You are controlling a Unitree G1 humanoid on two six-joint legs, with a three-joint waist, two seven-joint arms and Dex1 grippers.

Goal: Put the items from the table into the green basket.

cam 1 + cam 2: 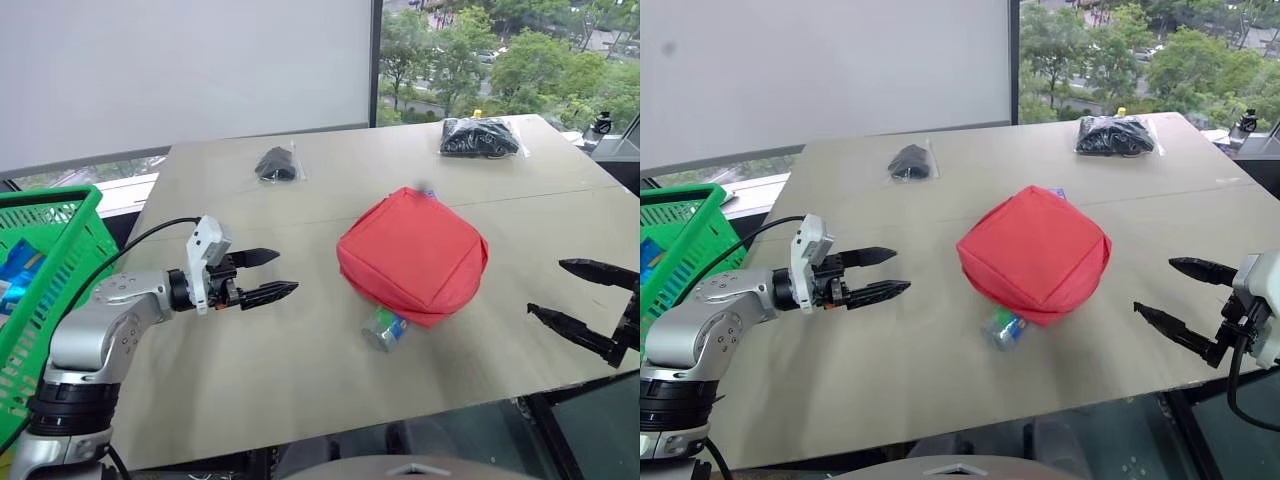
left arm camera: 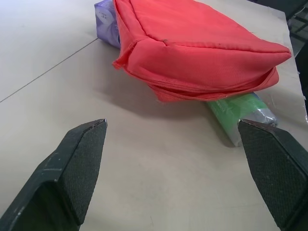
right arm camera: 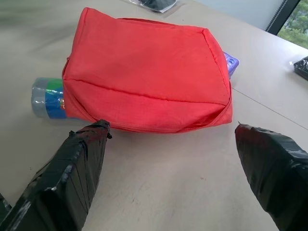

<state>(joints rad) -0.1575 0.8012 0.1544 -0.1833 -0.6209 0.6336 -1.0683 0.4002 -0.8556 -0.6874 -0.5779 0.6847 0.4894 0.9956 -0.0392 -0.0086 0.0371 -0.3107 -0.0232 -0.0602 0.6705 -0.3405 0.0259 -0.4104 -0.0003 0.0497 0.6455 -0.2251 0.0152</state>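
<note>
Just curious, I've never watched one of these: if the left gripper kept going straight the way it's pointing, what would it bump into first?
Most likely the red pouch. The left gripper, open, points across the table toward it, with bare tabletop between. The can under the pouch's near edge lies close to that line, so depth leaves some doubt.

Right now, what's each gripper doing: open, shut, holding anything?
Left gripper: open, empty, beside the red pouch.
Right gripper: open, empty, on the pouch's other side.
</note>
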